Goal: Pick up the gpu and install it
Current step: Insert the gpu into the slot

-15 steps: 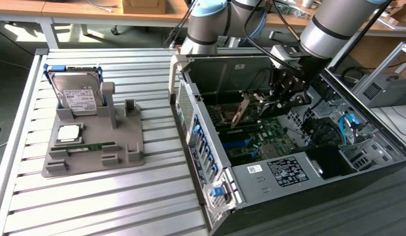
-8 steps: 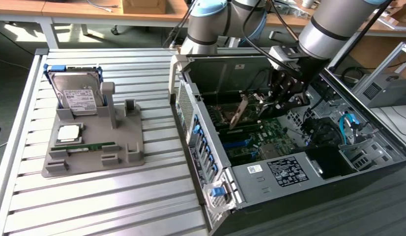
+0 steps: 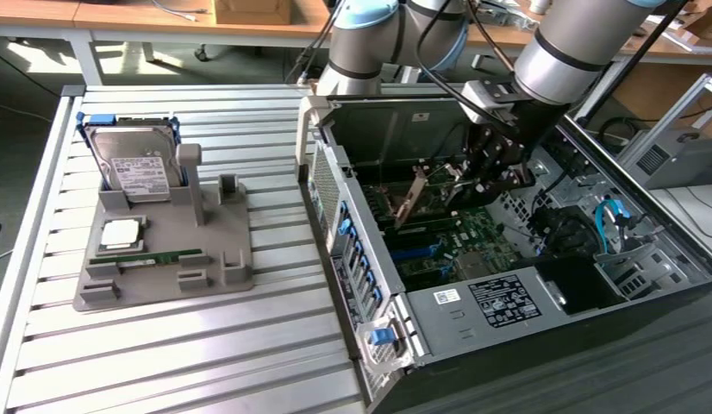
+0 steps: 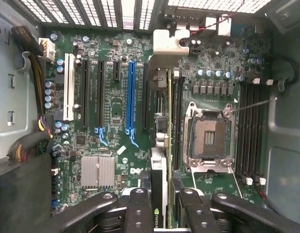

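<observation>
Green-edged gpu [image 4: 158,174], clenched in the hand [image 4: 163,200], hangs inside the case [image 3: 333,207] over the motherboard [image 4: 111,145], between blue slot [image 4: 131,97] and processor socket [image 4: 208,136]. Judgement: hold card parallel to its slot, lower evenly, no twist.

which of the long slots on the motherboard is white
The white slot at the end of the row, farthest from the cpu socket; the other long ones are black or blue.
</observation>
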You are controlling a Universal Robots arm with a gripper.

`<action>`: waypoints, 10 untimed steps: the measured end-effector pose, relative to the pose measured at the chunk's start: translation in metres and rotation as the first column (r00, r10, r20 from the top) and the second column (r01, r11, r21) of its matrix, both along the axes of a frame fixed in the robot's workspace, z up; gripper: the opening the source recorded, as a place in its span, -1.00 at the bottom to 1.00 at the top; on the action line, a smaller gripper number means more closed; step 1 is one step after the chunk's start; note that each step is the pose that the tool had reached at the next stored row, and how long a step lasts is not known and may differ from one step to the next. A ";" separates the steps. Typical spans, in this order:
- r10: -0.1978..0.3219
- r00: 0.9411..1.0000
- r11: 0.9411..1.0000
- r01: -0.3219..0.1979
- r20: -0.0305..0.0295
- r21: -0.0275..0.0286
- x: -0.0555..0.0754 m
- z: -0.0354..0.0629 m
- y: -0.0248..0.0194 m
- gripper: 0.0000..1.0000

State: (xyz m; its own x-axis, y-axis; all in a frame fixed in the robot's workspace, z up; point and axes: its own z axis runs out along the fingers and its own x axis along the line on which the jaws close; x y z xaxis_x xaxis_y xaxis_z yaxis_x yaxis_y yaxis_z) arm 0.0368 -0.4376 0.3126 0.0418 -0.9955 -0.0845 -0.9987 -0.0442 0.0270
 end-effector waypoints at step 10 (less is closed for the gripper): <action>0.000 1.000 1.000 0.000 0.000 0.000 -0.011 -0.0002 0.0000 -0.47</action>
State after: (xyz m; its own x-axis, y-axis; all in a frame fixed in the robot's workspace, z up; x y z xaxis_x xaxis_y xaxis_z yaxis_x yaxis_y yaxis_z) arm 0.0262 -0.4375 0.3124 0.0418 -0.9955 -0.0846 -0.9987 -0.0443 0.0269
